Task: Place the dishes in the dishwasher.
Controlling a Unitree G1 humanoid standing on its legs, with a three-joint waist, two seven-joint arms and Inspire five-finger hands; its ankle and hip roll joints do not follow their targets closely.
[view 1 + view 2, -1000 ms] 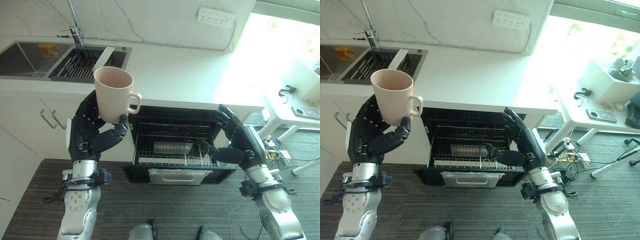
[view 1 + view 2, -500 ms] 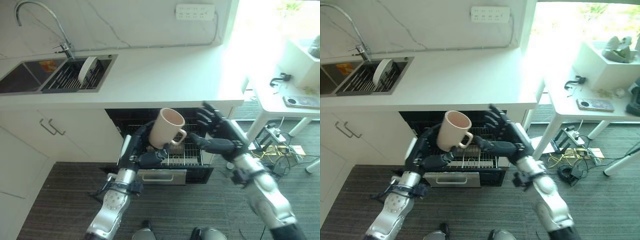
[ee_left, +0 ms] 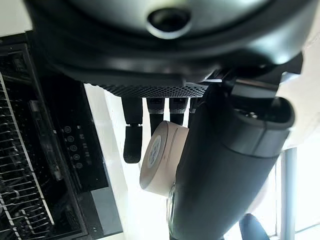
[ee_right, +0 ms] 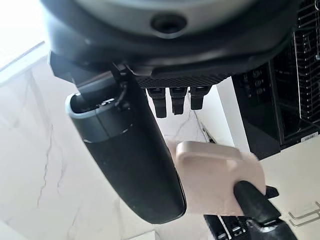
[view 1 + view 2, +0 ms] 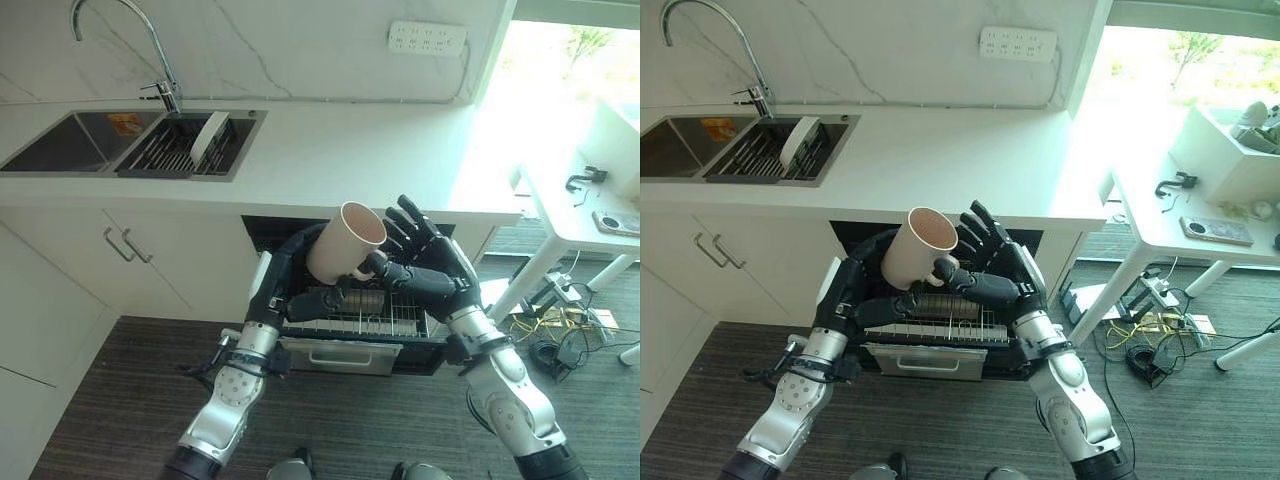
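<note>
I am holding a pale pink mug (image 5: pixel 345 243) in my left hand (image 5: pixel 290 290), my fingers (image 3: pixel 132 142) curled round its body and my thumb pressed against its lower side. The mug is tilted, its open mouth facing up and to the right, and its handle (image 4: pixel 220 165) sticks out toward my right hand (image 5: pixel 430 270). That hand is just beside the mug with its fingers (image 5: pixel 975 225) spread wide and straight, and its thumb tip meets the handle (whether it hooks through the loop, I cannot tell). Directly under both sets of fingers is the open dishwasher (image 5: pixel 262 238), its wire rack (image 5: pixel 385 318) pulled out. Beyond my fingertips runs the white bench (image 5: pixel 340 160). Well off past my left fingers, a sink (image 5: pixel 60 155) is set into that bench, with a white plate (image 5: pixel 208 138) standing on edge in the drainer next to it.
</note>
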